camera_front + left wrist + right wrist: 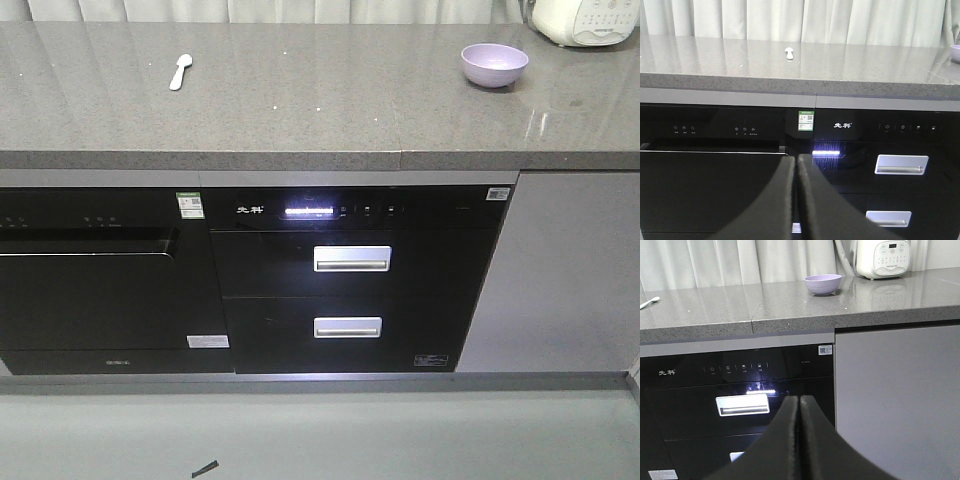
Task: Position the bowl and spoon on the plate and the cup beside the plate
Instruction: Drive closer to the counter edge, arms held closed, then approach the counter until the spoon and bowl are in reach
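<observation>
A small lavender bowl (pixel 494 64) stands upright at the right of the grey countertop, also in the right wrist view as the bowl (pixel 823 284). The pale spoon (pixel 180 71) lies at the counter's left, seen too as the spoon (pixel 789 52) and, at the frame's edge, the spoon (pixel 649 302). The plate and the cup are out of view. My left gripper (pixel 796 159) is shut with nothing in it, a little above counter height. Likewise my right gripper (pixel 799 399) is shut and holds nothing, a little above counter height.
A white rice cooker (pixel 883 258) stands at the counter's back right corner. Under the counter edge (pixel 300 160) are a black oven door (pixel 90 270) and a black two-drawer appliance (pixel 350 280) with silver handles; a grey cabinet panel (pixel 560 270) is to the right. White curtains hang behind.
</observation>
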